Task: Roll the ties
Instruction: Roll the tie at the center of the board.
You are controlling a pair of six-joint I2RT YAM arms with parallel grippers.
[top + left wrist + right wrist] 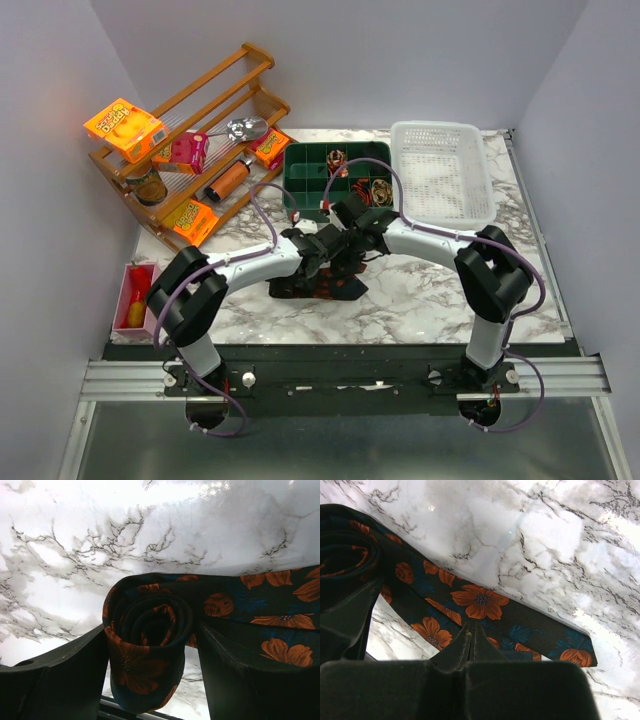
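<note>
A dark tie (322, 285) with orange flowers lies on the marble table at the centre, partly under both arms. In the left wrist view one end is rolled into a coil (150, 630), and my left gripper (151, 630) is shut on that coil, one finger on each side. The flat tail runs off to the right (270, 605). My right gripper (471, 627) is shut, its tips down on the flat part of the tie (480, 600); nothing shows between its fingers. The coil also shows at the left of the right wrist view (345, 555). Both grippers meet in the top view, left (318, 250) and right (352, 240).
A green divided tray (300, 185) behind the grippers holds rolled ties (336, 160). A white basket (440, 175) stands at the back right. A wooden rack (190, 140) with orange packets (123, 128) stands at the back left. A pink bin (135, 295) sits at the left edge.
</note>
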